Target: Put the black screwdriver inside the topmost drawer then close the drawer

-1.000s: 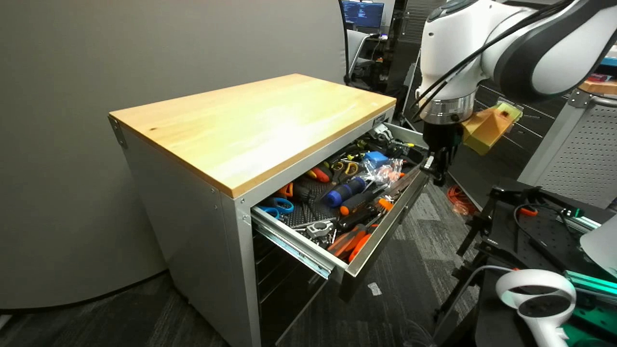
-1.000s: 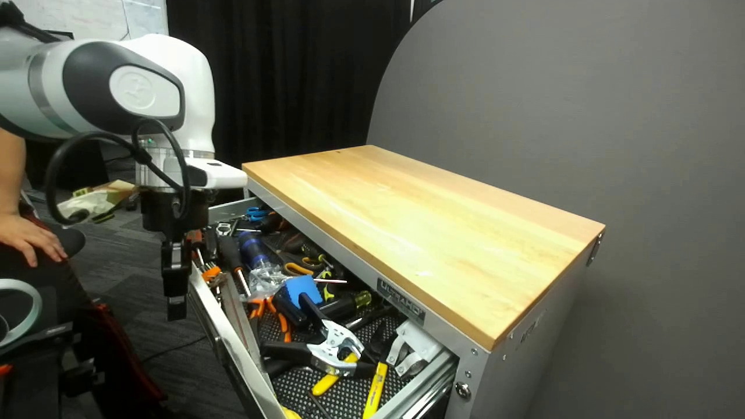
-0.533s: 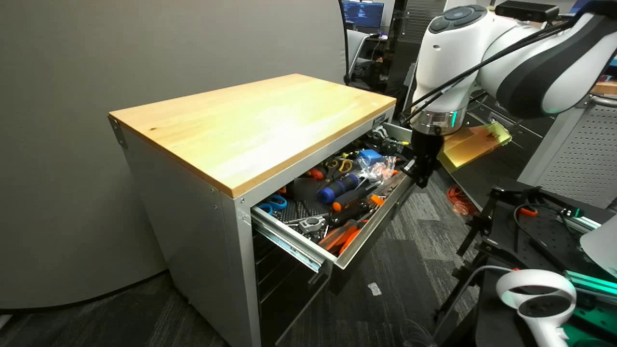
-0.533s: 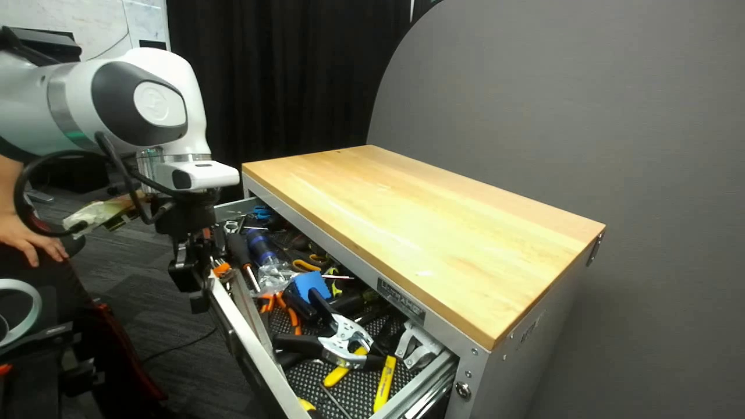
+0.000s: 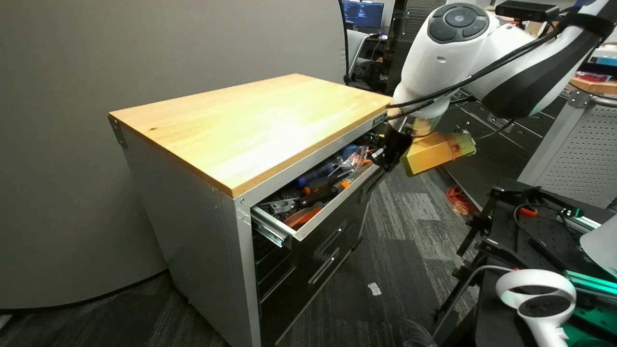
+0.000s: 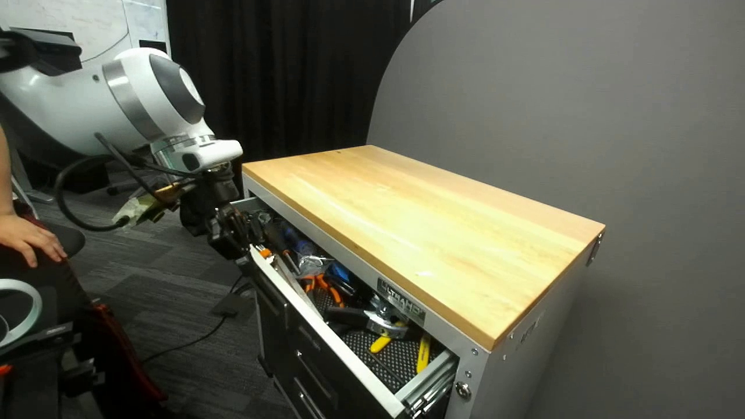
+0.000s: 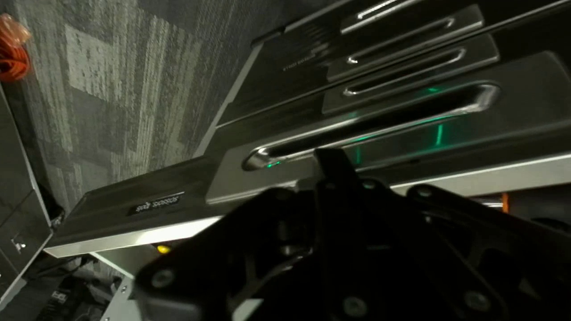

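The topmost drawer, wide and shallow with a silver front edge, is partly open under the light wood top in both exterior views [image 5: 332, 205] [image 6: 326, 334]. Its dark front with a long handle recess shows in the wrist view [image 7: 169, 191]. My gripper is at the drawer's front edge in both exterior views [image 5: 383, 163] [image 6: 240, 237]. In the wrist view, its fingers [image 7: 328, 162] are together with nothing seen between them, over the drawer front; contact seems likely but is partly hidden. I cannot make out the black screwdriver; it is hidden or too small to tell among the tools.
Orange pliers [image 6: 323, 285], a yellow-handled tool [image 6: 424, 355] and other tools fill the drawer. The cabinet's wood top [image 5: 260, 125] lies above it. A black table with a white controller [image 5: 537, 294] stands nearby. A person's hand [image 6: 29, 247] is at the side.
My gripper has stayed at the drawer's front edge and moved toward the cabinet, tilting. The drawer has slid inward with its tools, and is now much less far out.
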Robot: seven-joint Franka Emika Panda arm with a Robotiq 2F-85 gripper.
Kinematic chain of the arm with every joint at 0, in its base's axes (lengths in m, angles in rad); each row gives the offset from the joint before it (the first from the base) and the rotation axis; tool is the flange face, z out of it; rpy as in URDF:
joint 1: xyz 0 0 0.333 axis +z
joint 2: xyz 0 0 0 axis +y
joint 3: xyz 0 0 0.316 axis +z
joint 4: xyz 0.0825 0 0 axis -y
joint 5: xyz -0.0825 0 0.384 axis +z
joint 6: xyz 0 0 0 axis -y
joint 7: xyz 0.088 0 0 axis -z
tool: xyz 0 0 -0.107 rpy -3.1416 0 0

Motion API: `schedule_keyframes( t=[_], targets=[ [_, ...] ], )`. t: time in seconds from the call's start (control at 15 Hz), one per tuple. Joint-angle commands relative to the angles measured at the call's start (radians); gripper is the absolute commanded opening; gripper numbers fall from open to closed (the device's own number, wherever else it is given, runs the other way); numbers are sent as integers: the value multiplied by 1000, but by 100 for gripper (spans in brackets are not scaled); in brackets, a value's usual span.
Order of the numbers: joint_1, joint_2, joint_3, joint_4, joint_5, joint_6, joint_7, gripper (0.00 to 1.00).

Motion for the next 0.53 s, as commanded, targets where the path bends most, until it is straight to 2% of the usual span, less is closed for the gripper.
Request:
schedule_keyframes(
  t=[0.0, 0.27, 0.33, 0.47],
  targets=[
    [39, 106, -6, 132, -151, 4, 130, 0],
    [54, 187, -3, 219, -266, -7, 176, 0],
    [29, 198, 25, 235, -292, -14, 179, 0],
    [38, 216, 35, 270, -372, -34, 203, 0]
  ],
)
